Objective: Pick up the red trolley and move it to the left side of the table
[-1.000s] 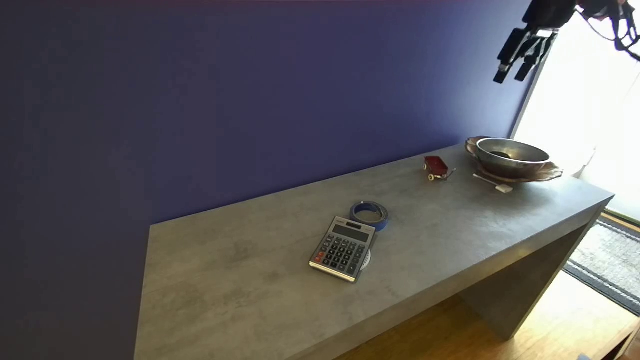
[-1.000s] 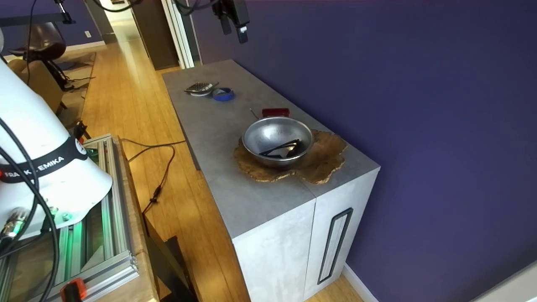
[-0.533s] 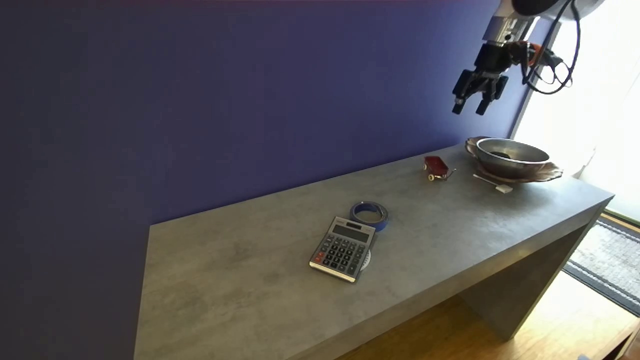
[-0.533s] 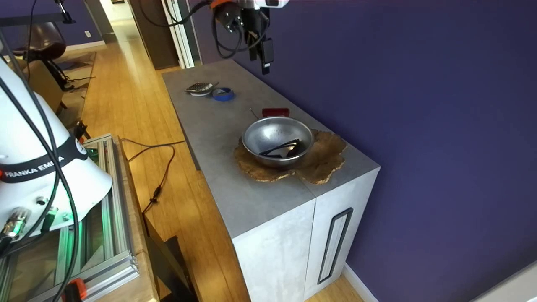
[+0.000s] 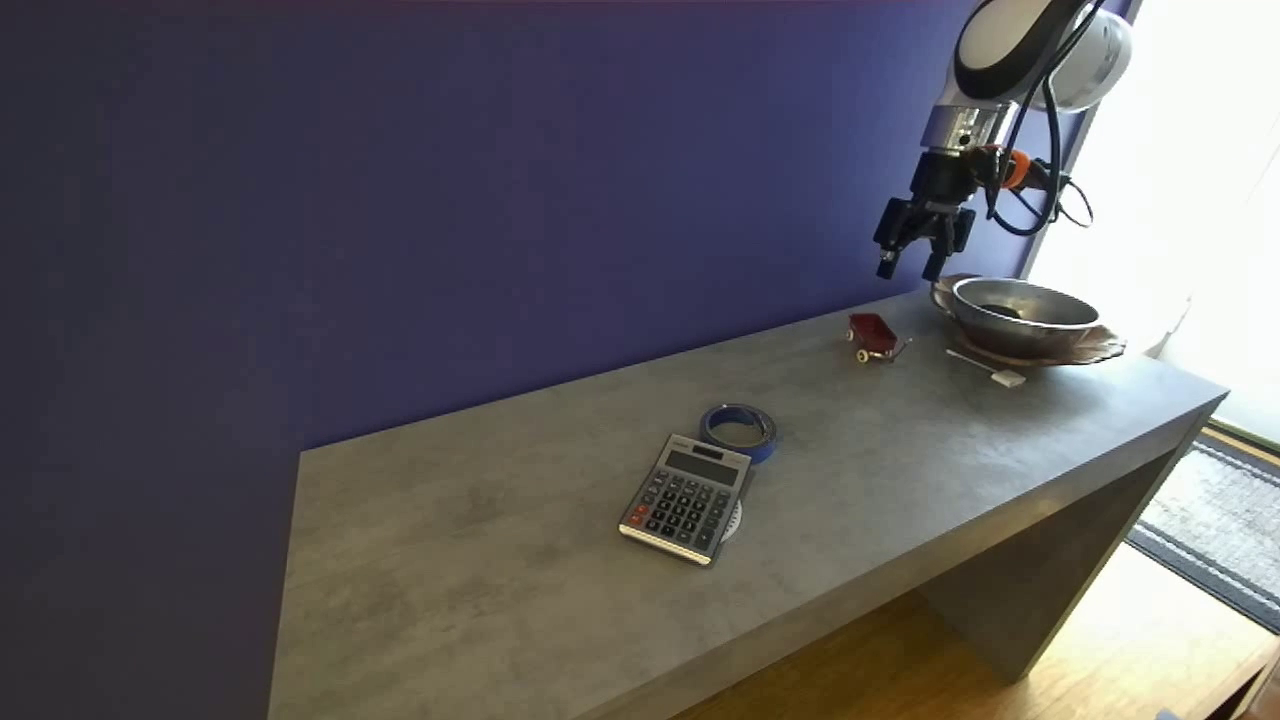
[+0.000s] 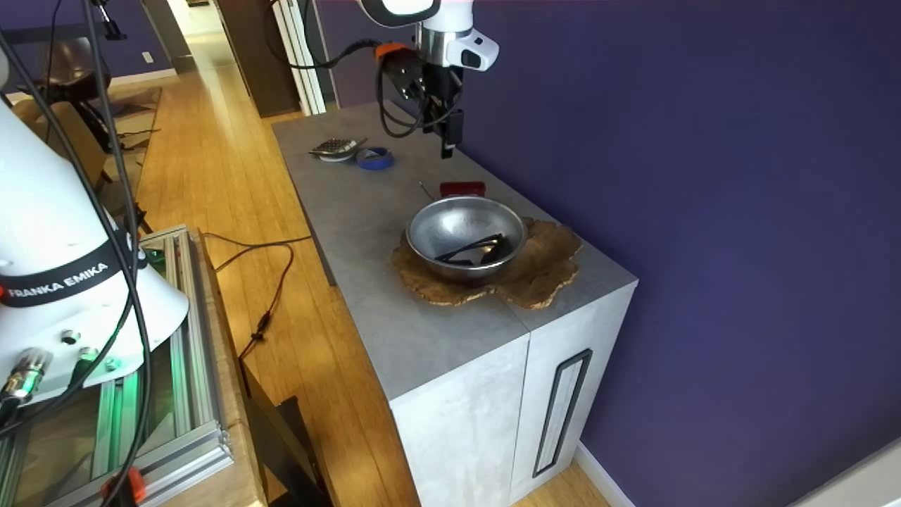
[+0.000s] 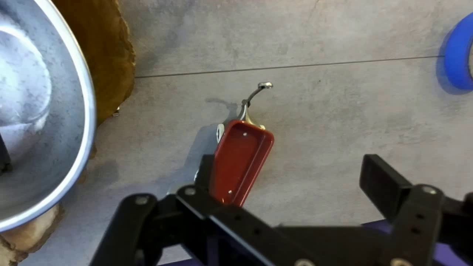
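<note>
The red trolley [image 5: 872, 332] is a small red wagon with pale wheels and a thin handle. It stands upright on the grey table [image 5: 480, 530], near the wall and beside the metal bowl. In an exterior view [image 6: 462, 188] it is partly hidden behind the bowl. My gripper [image 5: 910, 273] is open and empty, above the table and above the trolley, not touching it; it also shows in an exterior view [image 6: 448, 151]. In the wrist view the trolley [image 7: 242, 159] lies under the left finger, which covers part of it; the space between the fingers [image 7: 287, 166] is mostly over bare table.
A metal bowl [image 5: 1030, 335] with dark items inside rests on a brown wooden slab [image 6: 552, 260]. A small white-ended stick [image 5: 1008, 377] lies before it. A blue tape roll [image 5: 765, 447] and a grey calculator [image 5: 690, 490] lie mid-table. A purple wall runs along the table's back edge.
My gripper has come down and toward the trolley, moving leftward in an exterior view, and stays open. The trolley and the other objects have not moved.
</note>
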{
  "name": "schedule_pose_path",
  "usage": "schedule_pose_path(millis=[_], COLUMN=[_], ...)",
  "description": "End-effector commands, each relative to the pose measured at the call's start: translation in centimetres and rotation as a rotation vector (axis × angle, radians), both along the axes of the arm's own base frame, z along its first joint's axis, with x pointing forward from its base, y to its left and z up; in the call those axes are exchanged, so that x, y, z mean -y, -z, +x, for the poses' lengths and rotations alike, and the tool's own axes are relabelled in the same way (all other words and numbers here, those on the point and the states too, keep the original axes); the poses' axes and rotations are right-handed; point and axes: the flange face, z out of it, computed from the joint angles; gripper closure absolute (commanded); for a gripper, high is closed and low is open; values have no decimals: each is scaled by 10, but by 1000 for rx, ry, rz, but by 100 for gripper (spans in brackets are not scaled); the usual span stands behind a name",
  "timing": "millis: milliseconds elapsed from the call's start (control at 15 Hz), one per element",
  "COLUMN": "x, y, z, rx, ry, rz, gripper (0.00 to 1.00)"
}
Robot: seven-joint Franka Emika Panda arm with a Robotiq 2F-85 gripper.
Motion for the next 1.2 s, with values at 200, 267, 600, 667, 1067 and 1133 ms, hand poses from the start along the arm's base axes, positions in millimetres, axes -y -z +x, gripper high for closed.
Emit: schedule_pose_path(millis=[200, 267, 600, 667, 1067, 1133], x=[10, 13, 26, 27, 33, 33], y=[24, 31, 66, 70, 80, 82], z=[-1, -1, 2, 2, 18, 20], rx=[-60, -73, -77, -74, -60, -62], ry=[67, 81, 141, 150, 216, 225], rz=[2, -1, -13, -16, -31, -30], gripper=[0, 0, 20, 29, 33, 33])
